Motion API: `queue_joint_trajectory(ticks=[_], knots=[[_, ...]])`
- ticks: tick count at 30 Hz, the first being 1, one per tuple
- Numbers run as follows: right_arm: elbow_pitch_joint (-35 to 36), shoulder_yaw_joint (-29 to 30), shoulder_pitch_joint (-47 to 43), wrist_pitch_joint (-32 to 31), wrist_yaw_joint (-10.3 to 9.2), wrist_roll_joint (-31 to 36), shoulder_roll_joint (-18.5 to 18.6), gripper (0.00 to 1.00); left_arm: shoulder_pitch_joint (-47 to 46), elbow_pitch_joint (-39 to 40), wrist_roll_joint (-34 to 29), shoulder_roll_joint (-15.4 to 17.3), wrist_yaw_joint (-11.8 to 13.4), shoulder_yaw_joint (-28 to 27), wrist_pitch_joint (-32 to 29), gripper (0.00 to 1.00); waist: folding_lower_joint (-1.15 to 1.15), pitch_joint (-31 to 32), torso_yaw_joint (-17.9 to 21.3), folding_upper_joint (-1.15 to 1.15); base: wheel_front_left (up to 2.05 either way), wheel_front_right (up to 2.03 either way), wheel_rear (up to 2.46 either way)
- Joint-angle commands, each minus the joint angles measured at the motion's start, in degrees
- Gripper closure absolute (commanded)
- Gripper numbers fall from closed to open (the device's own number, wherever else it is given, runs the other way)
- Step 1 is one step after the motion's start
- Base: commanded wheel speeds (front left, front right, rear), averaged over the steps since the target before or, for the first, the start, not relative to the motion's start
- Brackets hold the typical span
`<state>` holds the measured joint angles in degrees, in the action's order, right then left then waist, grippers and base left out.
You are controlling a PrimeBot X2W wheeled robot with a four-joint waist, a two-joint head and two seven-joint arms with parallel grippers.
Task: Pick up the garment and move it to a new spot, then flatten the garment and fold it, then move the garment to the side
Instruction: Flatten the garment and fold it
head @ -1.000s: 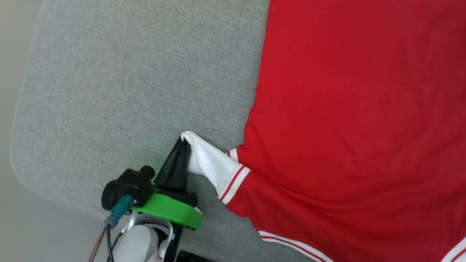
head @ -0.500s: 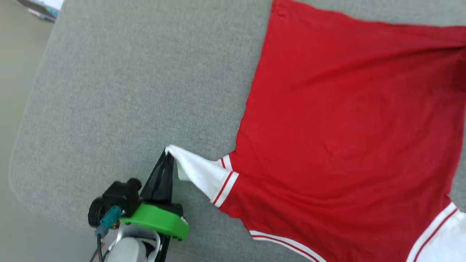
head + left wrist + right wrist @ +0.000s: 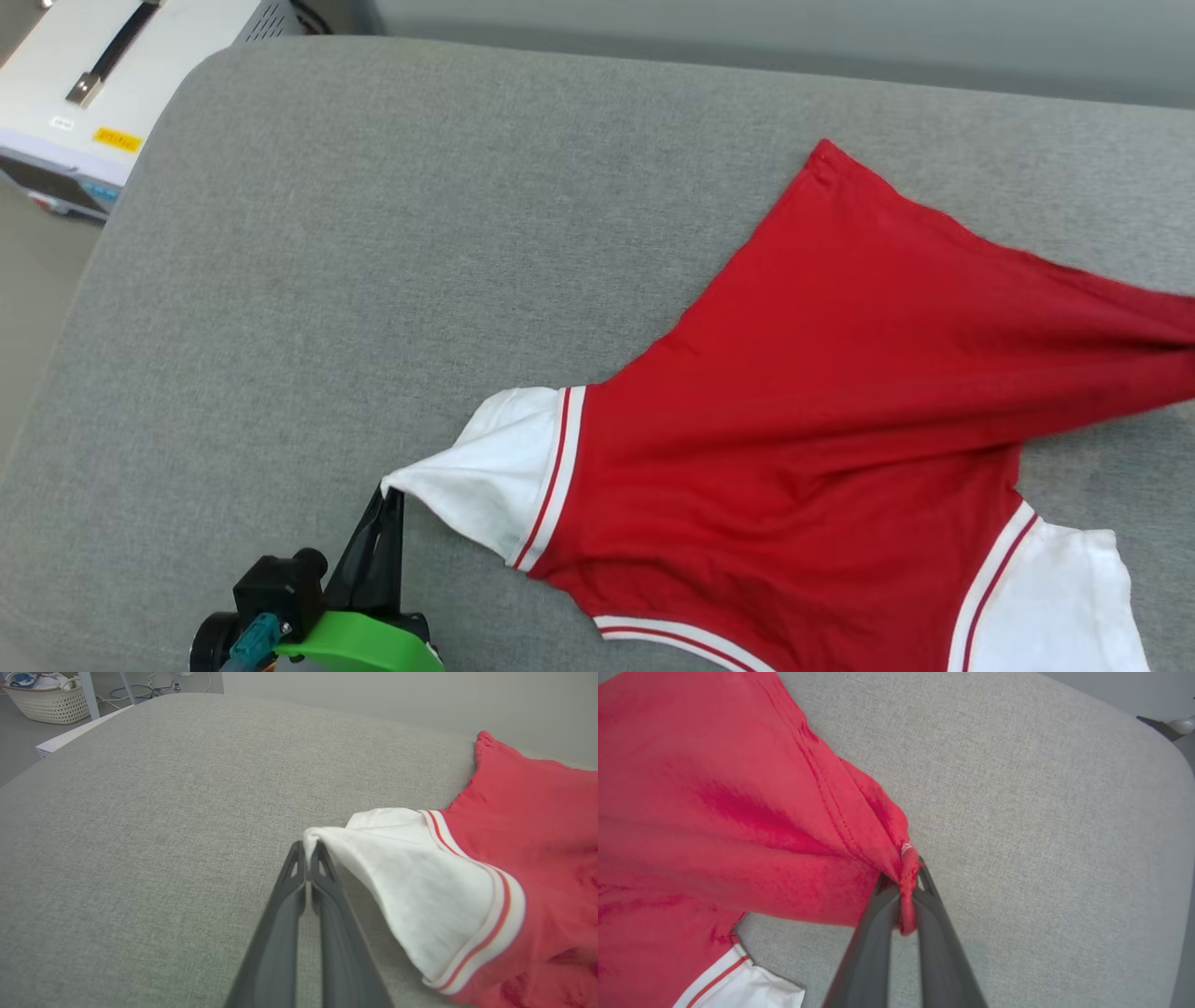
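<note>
Currently the garment (image 3: 822, 411) lies plain red side up on the grey padded surface (image 3: 355, 243), its body stretched toward the right edge of the head view. Noted: the left gripper (image 3: 386, 495) has its jaws pressed together on the tip of one white sleeve (image 3: 485, 481), which is drawn out to a point. The right gripper (image 3: 906, 877) pinches a bunched corner of the red stitched hem, with the fabric taut from it. The other sleeve (image 3: 1055, 597) lies flat.

Right end effector (image 3: 903, 877) newly on garment (image 3: 840, 420)
</note>
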<state>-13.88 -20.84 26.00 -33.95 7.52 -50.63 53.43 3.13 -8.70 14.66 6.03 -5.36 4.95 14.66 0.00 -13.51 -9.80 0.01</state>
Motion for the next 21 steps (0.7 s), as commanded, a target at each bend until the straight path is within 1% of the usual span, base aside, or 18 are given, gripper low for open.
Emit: queue_joint_trajectory(ticks=[1, 5, 9, 12, 17, 21], knots=[[0.4, 1.2, -3.0, 0.8, -0.03, -0.7, 0.3, 1.0, 0.8, -0.1, -0.5, 0.5, 0.0, -0.3, 0.3, 1.0, 0.0, 3.7, 3.7, -0.01, 0.0, 0.0, 0.0], [1.6, 5.3, -12.8, 1.9, -0.03, -1.9, -0.4, 1.0, 1.8, -0.6, -0.6, 0.9, 0.0, -0.3, 0.3, 1.0, 0.0, 5.0, 4.6, -0.01, 0.0, 0.0, 0.0], [3.3, 8.9, -22.4, 2.2, -0.03, -2.3, -2.3, 1.0, 2.6, -0.7, -0.5, 1.2, 0.2, -0.6, 0.3, 1.0, 0.0, 6.0, 5.5, -0.01, 0.0, 0.0, 0.0], [3.8, 10.8, -28.7, 2.3, -0.03, -1.8, -5.1, 1.0, 3.3, -0.6, -0.4, 1.3, 0.5, -0.7, 0.3, 1.0, 0.0, 6.6, 6.1, -0.01, 0.0, 0.0, 0.0], [3.3, 11.6, -36.8, 1.2, -0.03, -0.4, -10.1, 1.0, 3.7, -0.6, -0.4, 1.2, 0.5, -0.3, 0.3, 1.0, 0.0, 6.9, 6.1, -0.01, 0.0, 0.0, 0.0], [3.2, 11.7, -40.2, 0.4, -0.03, 1.5, -13.2, 1.0, 3.7, -0.6, -0.3, 1.4, 0.6, -0.1, 0.3, 1.0, 0.0, 6.5, 6.1, -0.01, 0.0, 0.0, 0.0]])
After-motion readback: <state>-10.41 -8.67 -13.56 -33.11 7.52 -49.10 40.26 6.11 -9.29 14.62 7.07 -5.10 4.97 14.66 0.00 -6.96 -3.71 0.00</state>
